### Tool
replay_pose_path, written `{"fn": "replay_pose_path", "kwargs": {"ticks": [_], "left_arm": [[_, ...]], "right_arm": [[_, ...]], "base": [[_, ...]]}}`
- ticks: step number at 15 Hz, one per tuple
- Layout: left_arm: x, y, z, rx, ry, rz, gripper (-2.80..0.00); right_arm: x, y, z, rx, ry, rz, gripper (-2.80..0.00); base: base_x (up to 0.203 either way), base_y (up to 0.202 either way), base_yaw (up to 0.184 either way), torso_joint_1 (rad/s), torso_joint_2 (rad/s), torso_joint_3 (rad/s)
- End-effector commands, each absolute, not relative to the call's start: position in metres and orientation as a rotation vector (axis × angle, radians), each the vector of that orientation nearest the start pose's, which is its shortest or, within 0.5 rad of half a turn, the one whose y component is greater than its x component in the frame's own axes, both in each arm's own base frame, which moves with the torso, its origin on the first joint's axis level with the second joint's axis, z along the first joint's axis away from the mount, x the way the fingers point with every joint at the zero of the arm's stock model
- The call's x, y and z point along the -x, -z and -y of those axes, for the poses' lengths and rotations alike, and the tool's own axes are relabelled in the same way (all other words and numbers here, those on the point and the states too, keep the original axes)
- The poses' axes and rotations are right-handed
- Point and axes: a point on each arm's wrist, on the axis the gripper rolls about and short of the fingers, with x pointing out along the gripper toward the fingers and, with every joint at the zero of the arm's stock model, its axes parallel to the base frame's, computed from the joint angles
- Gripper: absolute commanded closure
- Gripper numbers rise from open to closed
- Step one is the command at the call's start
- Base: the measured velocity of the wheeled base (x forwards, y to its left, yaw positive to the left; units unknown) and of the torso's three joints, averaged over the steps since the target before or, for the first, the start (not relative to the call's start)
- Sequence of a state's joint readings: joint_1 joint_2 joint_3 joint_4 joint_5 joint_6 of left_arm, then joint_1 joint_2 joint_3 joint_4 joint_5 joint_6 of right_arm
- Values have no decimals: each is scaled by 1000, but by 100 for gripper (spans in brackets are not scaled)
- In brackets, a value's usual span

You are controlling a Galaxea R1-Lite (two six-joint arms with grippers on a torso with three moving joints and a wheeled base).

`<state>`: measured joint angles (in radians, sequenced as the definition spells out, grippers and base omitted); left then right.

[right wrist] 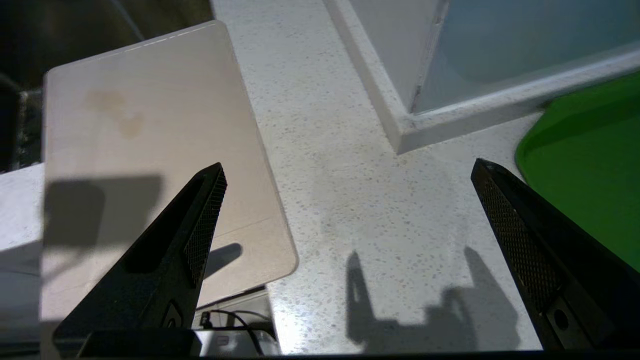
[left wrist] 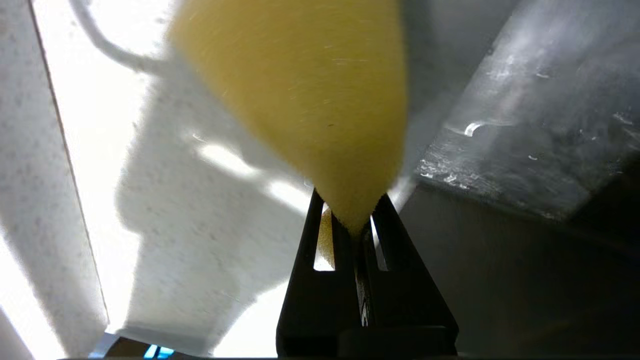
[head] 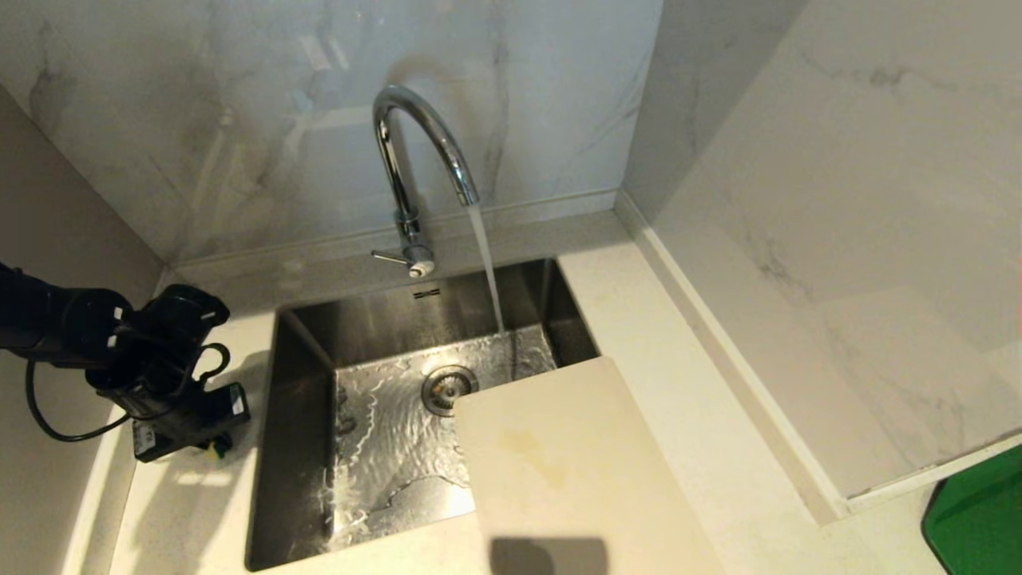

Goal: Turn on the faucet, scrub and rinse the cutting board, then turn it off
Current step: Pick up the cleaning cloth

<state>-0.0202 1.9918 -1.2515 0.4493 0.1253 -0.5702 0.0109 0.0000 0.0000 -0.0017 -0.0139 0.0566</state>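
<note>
Left end effector (left wrist: 352,227) pinches yellow sponge (left wrist: 310,100), clear only wrist-side.

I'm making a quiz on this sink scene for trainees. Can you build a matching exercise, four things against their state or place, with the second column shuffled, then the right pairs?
Things:
1. faucet
2. cutting board
3. left gripper
4. right gripper

States or places:
A. shut on the yellow sponge, over the counter on the sink's left
B. running, water falling into the sink
C. jaws wide open, holding nothing, above the counter
D. lying flat, one corner out over the basin, faint yellowish stain

Pairs: 1-B, 2-D, 3-A, 4-C
</note>
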Motion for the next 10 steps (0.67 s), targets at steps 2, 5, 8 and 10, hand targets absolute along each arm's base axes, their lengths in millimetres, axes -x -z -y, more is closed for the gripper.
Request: {"fn": "replay_pose_path", "kwargs": {"ticks": [2,5,8,10], "left_arm": [[-326,-137,5,379,-382,-1083,0],[-309,-161,7,309,-304,-1037,0],[-284,-189,13,209,-165,-1007,0],[-265,-206,13,104,-46,-998,0]], "right_arm": [[23,-75,1,-57,3,2,-280],[23,-75,1,-57,3,2,-280],[23,-75,1,-57,3,2,-280],[23,-75,1,-57,3,2,-280]], "base": [[0,0,0,0,0,0],[0,0,0,0,0,0],[0,0,0,0,0,0],[0,0,0,0,0,0]]}}
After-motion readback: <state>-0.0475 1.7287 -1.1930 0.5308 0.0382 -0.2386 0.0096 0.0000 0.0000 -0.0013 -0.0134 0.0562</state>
